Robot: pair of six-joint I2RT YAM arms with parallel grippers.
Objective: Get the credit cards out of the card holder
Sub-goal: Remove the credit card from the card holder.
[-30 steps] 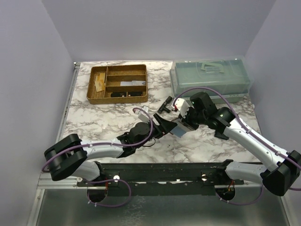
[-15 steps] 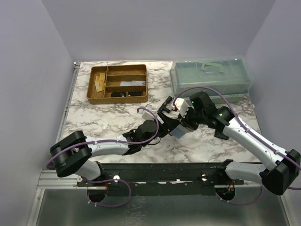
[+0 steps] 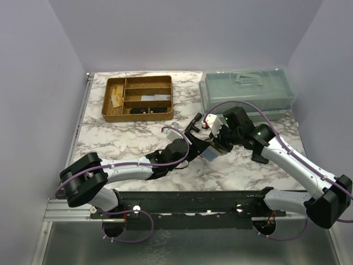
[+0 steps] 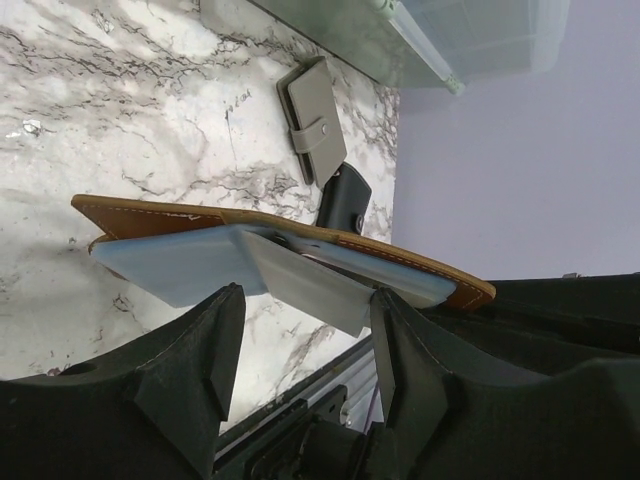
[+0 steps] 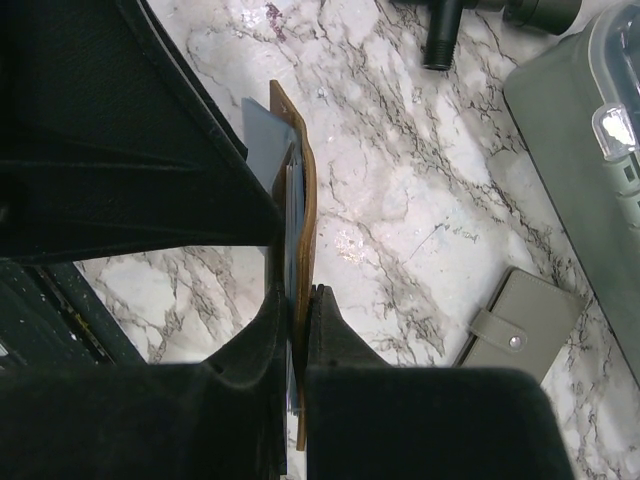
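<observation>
My right gripper (image 5: pixel 300 300) is shut on the reddish-brown card holder (image 5: pixel 305 190), pinching its edge and holding it above the marble table. In the left wrist view the card holder (image 4: pixel 150 217) lies edge-on, with a light blue card (image 4: pixel 170 265) and a grey card (image 4: pixel 310 290) sticking out towards the camera. My left gripper (image 4: pixel 305 345) is open and straddles the grey card's corner; that corner meets the right finger, and the left finger stands apart from it. From above, both grippers meet at the holder (image 3: pixel 212 151) in the middle of the table.
A gold-brown divided tray (image 3: pixel 138 98) stands at the back left and a clear lidded box (image 3: pixel 246 91) at the back right. A grey snap wallet (image 4: pixel 315 118) and a small black pouch (image 4: pixel 345 195) lie beyond the holder, and a black tool (image 3: pixel 194 121) lies on the marble.
My left arm has moved only slightly at the held card holder, and its jaws have narrowed around the protruding card. The right arm has hardly moved.
</observation>
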